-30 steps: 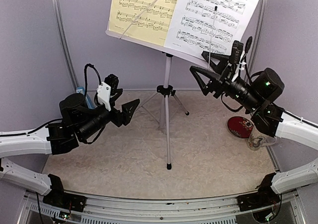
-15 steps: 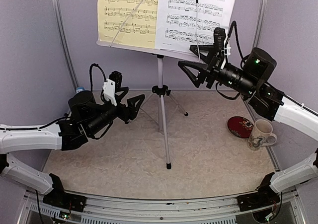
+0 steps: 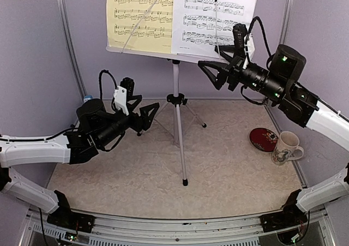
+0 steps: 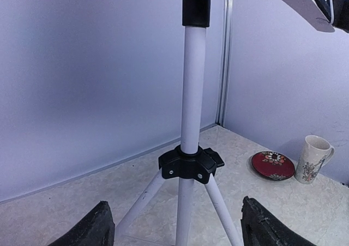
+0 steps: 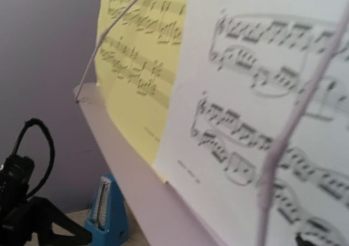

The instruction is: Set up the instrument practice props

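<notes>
Left gripper [image 3: 140,107], jaws spread and empty, faces the pole of the one music stand [image 3: 175,99], its arm low and reaching forward. Right gripper [image 3: 224,58], likewise released, is raised beside the desk's lower right edge. The desk carries one yellow sheet [image 3: 139,11] and one white sheet [image 3: 212,11]. One blue metronome [image 5: 109,208] stands at back left. The print is musical notation, with no words legible.
</notes>
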Motion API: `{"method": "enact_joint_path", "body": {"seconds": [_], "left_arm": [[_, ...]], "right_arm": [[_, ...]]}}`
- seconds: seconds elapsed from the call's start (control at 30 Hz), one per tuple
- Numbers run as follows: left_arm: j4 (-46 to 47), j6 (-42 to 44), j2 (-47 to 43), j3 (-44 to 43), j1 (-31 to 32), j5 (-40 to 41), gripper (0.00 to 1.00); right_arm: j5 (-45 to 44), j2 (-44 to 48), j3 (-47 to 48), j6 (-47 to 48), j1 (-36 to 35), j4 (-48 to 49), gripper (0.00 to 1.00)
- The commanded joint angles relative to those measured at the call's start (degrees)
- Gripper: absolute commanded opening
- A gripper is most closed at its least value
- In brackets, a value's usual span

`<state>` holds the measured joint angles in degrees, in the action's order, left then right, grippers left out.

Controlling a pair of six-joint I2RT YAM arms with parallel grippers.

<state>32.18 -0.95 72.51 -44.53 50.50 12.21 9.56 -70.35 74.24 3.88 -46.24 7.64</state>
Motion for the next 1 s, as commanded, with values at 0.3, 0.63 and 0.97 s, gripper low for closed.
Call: {"method": "enact_joint_path", "body": {"seconds": [0.3, 0.63, 0.97], "left_arm": [[1.9, -0.9, 1.6, -1.9, -1.6, -1.4, 0.77], [2.2, -1.7, 2.7, -2.0, -2.6, -3.3, 0.74], [2.4, -1.1, 3.1, -2.2, -2.7, -3.9, 0.74]], "right_arm": [[0.5, 8.1, 1.1, 3.1, -0.4, 0.2, 0.89], [-17.4, 15.3, -3.2, -0.3, 1.2, -1.4, 0.56], [-3.3, 13.4, -2.4, -10.5, 15.3, -6.3, 0.43]]}}
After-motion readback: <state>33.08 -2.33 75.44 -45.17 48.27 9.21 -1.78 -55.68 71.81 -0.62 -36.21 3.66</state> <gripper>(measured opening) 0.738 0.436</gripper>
